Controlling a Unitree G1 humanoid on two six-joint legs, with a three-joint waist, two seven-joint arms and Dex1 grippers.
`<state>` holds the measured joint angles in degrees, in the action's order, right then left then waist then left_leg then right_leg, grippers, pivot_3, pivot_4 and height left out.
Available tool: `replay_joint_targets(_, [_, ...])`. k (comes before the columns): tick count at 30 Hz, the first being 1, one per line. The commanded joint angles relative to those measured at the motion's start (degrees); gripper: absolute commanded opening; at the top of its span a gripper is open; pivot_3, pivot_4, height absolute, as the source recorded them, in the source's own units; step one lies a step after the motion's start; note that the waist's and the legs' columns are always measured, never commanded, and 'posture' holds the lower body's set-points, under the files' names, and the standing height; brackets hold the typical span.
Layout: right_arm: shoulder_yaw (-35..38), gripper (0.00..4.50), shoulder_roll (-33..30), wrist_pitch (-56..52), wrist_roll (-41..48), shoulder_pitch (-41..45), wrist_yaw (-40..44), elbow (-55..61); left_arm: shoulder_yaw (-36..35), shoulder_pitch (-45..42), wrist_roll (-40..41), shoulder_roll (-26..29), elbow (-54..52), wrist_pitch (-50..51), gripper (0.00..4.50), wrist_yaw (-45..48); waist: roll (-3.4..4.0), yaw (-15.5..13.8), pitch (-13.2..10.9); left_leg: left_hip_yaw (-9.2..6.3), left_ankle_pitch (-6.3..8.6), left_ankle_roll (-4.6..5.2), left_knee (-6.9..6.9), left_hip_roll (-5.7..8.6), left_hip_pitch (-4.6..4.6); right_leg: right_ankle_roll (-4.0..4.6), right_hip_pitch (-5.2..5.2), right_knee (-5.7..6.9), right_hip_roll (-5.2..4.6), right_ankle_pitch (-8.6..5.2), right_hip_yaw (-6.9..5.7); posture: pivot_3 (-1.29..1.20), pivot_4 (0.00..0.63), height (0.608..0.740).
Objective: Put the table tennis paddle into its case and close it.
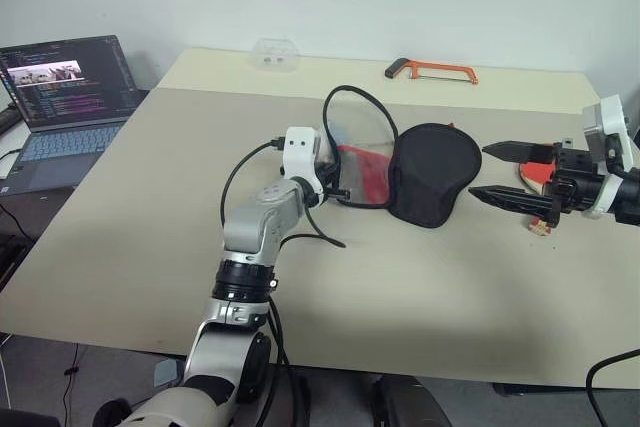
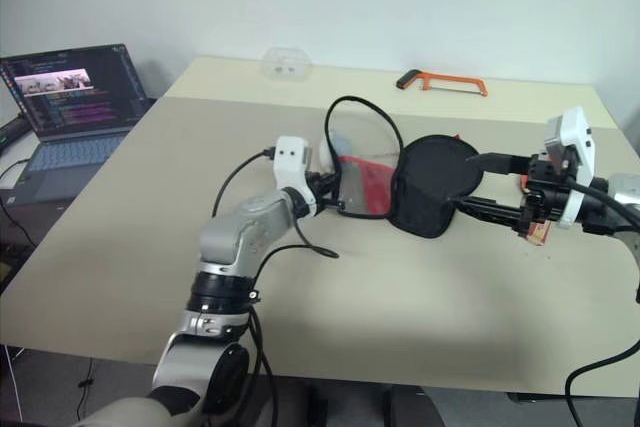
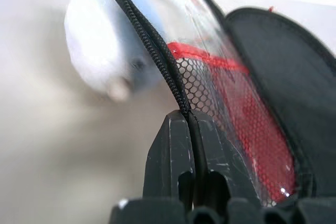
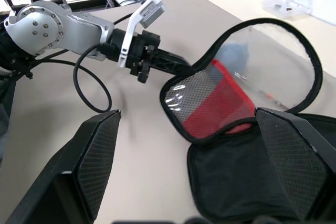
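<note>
The case lies open in the middle of the table, its black-lined half flat on it. Its clear flap with red mesh pocket is lifted beside it, to its left. My left gripper is shut on the flap's black zipper edge, with the fingers pinching it. My right gripper hovers open just right of the case, pointing at the black lining, nothing between its fingers. The table tennis paddle lies on the table under that gripper, mostly hidden; its wooden handle end sticks out.
An orange hacksaw and a clear plastic box lie near the table's far edge. An open laptop stands off the left side. My left arm's black cable loops on the table.
</note>
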<state>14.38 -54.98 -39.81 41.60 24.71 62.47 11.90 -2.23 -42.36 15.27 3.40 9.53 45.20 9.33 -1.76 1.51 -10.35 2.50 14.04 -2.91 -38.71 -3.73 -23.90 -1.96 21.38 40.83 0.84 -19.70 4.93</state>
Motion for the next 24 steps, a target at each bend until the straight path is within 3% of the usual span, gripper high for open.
replay_joint_targets(1, [1.64, 4.50, -0.23, 1.18, 0.45, 0.37, 0.04, 1.65, -0.59, -2.24, -1.45, -2.36, 0.53, -3.69, 0.01, -3.61, 0.00, 0.02, 0.00, 0.00, 0.00, 0.00, 0.01, 0.00, 0.00, 0.00, 0.00, -0.01, 0.00, 0.00, 0.00, 0.00, 0.150, 0.740])
replay_joint_targets(15, [1.38, 4.50, -0.55, 1.22, 0.41, 0.92, 0.15, 1.69, -2.32, -4.65, -5.54, -14.22, 2.30, -11.04, 0.01, -20.87, -0.05, 0.01, -0.03, -0.01, 0.00, -0.01, 0.04, 0.04, -0.01, -0.02, 0.00, -0.07, 0.00, 0.00, 0.02, 0.00, 0.150, 0.740])
replay_joint_targets(24, [2.49, 4.50, -1.63, 0.65, 0.64, 0.09, 0.04, 2.36, 0.79, -2.67, -1.76, -17.70, -2.03, -5.73, 0.01, -23.18, -0.05, -0.02, -0.03, -0.02, -0.01, -0.03, 0.08, 0.05, -0.01, -0.04, 0.00, -0.10, -0.01, -0.01, 0.02, 0.00, 0.150, 0.740])
